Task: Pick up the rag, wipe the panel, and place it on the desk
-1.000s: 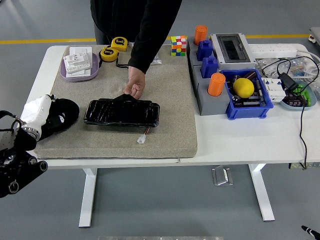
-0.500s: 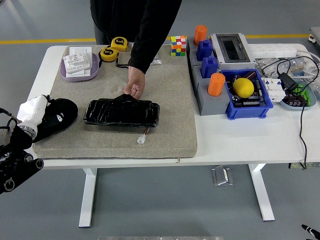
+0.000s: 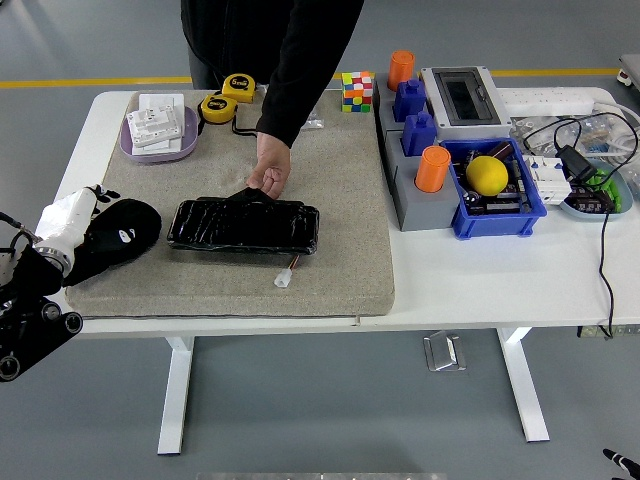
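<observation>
Left hand [image 3: 68,222], fingers opening, letting go of black rag [image 3: 118,236], left of panel [image 3: 243,225]. Person's hand [image 3: 270,172] holds panel's far edge. Blue bin [image 3: 500,200] right of panel holds yellow ball [image 3: 487,175].

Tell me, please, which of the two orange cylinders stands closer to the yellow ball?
The nearer orange cylinder, standing in the grey holder just left of the blue bin holding the yellow ball. The other orange cylinder stands farther back, beside the colourful cube.

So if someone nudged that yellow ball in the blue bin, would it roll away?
Probably not far. The ball is round and smooth, so it likely rolls easily, but it sits down inside the bin, whose walls should stop it. Clutter beside it may wedge it too. Its weight I cannot judge.
</observation>
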